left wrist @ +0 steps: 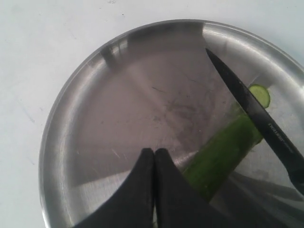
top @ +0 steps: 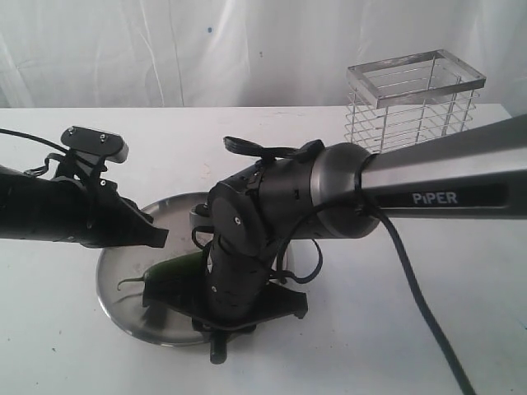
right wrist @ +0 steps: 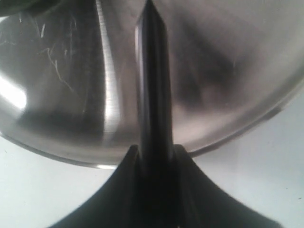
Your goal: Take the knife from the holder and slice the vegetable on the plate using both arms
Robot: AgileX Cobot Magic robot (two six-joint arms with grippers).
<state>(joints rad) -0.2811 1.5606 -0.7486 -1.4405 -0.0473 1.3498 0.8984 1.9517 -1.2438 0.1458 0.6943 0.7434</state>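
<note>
1. Looking from the exterior camera, the holder (top: 412, 103) stands well apart at the back of the table (top: 412, 329). Nothing shows above its rim, so its part in the job looks finished. The left gripper (top: 155, 237) reaches in over the plate (top: 115, 306), above the stem end of the vegetable (top: 177, 267). The right gripper (top: 243, 317) is bent steeply down at the near rim, an angle that suits pressing downward.
2. From the left wrist camera, that gripper's fingers (left wrist: 137, 190) are pressed tip to tip with nothing between them. The vegetable lies just beside them and runs under the side of one finger. I judge this is meant to pin it against rolling, though whether they actually touch I cannot tell. The knife (left wrist: 251, 114) lies across the vegetable's far end, with a thin round slice (left wrist: 260, 95) free beyond the blade, so cutting appears to be underway.
3. From the right wrist camera, the jaws are clamped on the knife's handle. The blade runs straight out between them over the plate's bowl, and this centred hold should keep it from twisting. Only a bit of the vegetable is in this view, at the top left corner.
</note>
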